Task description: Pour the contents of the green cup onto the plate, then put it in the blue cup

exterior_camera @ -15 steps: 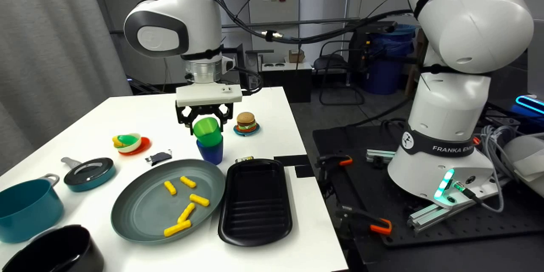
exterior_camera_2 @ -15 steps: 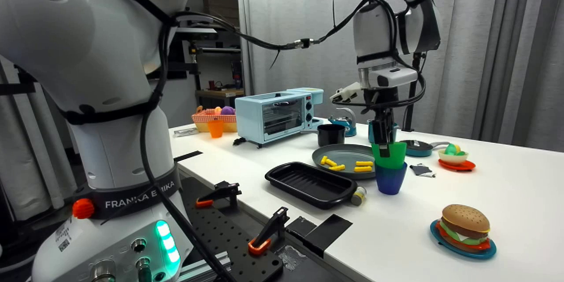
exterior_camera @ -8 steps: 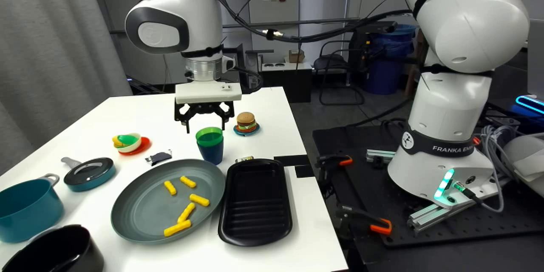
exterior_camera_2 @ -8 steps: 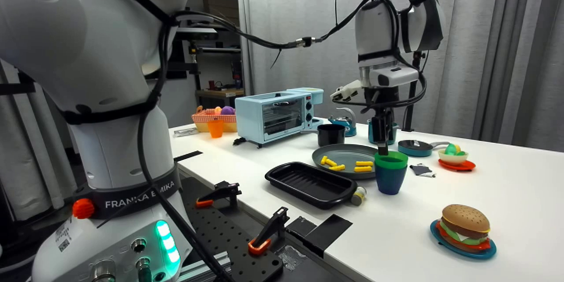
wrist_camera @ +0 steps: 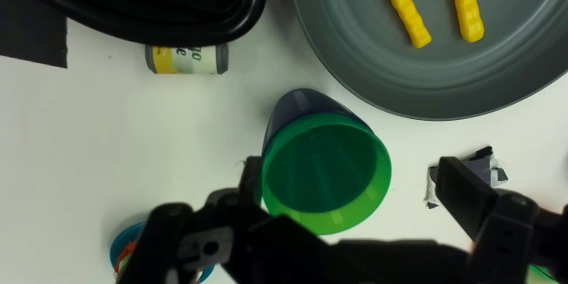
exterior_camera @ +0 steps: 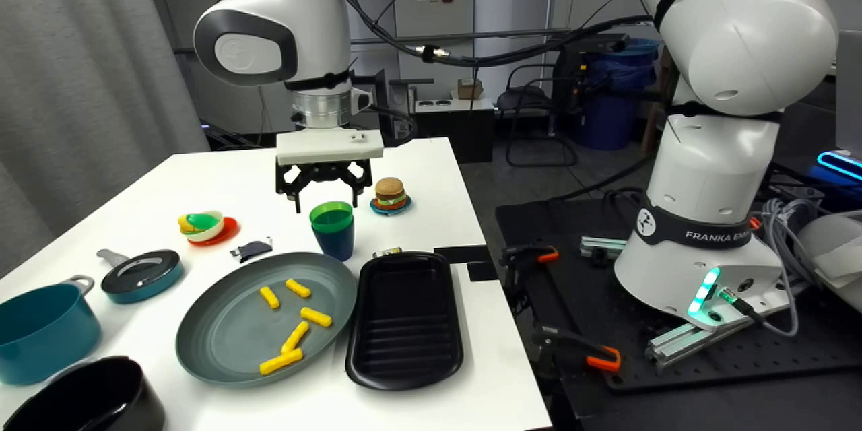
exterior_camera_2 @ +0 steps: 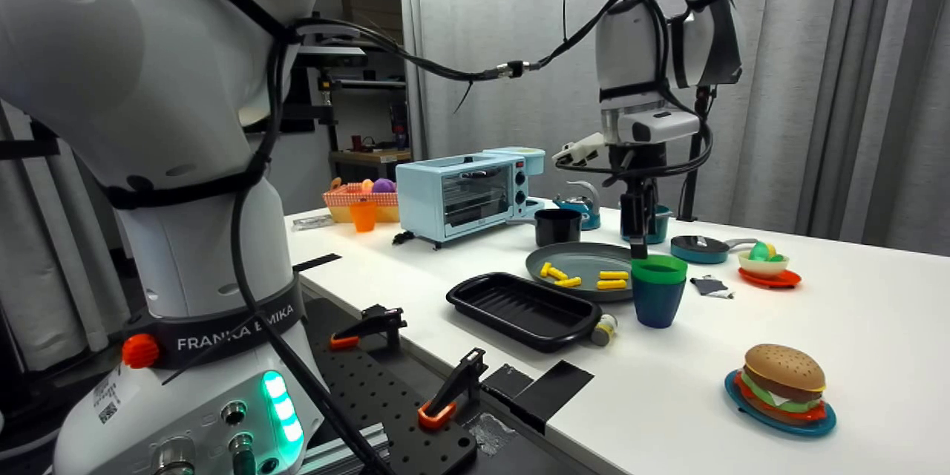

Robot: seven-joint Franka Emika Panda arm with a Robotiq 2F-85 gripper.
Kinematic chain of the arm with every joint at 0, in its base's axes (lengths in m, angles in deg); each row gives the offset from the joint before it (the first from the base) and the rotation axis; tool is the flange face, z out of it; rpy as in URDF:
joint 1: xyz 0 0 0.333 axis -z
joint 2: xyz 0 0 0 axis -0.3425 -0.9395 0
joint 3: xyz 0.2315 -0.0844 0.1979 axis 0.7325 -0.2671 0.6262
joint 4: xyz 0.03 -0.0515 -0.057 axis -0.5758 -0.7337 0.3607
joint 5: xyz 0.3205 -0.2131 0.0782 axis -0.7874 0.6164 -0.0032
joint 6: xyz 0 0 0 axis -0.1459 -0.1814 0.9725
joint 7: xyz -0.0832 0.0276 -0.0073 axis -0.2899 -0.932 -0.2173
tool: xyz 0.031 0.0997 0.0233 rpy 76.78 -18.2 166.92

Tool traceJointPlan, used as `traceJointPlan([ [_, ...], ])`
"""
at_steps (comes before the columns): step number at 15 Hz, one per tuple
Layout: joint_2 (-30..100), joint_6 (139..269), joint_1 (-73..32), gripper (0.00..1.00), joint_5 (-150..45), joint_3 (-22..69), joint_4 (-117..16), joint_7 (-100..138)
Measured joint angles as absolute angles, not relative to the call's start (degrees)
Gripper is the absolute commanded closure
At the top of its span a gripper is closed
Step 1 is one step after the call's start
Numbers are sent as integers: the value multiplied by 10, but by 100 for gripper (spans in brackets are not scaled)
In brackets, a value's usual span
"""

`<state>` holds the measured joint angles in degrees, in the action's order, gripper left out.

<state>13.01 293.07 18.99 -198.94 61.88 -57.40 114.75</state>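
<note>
The bright green cup (exterior_camera: 331,216) sits upright inside the blue cup (exterior_camera: 335,244), its rim standing above the blue one; both exterior views show this nesting. In the wrist view the green cup (wrist_camera: 326,173) looks empty. My gripper (exterior_camera: 326,205) is open and holds nothing, its fingertips just above the rim. In the wrist view one finger (wrist_camera: 250,177) overlaps the cup's edge; whether it touches I cannot tell. The grey-green plate (exterior_camera: 225,323) lies beside the cups and carries several yellow sticks (exterior_camera: 295,337).
A black rectangular tray (exterior_camera: 404,323) stands beside the plate, with a small can (wrist_camera: 188,60) at its end. A toy burger (exterior_camera: 390,194) on a small blue plate is behind the cups. A wrapper (exterior_camera: 252,250), pan (exterior_camera: 143,276) and teal pot (exterior_camera: 47,330) are on the table.
One second ago the green cup was tilted between my fingers above the blue cup. It has dropped upright into it. My fingers have spread and now stand higher, above the rim.
</note>
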Motion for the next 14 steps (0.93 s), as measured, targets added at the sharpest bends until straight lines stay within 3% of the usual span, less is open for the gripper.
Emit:
traceJointPlan([
  [9, 151, 2976, 190, 1, -1989, 634, -573, 1201],
  [14, 177, 3010, 222, 5, -1989, 705, -575, 1284],
])
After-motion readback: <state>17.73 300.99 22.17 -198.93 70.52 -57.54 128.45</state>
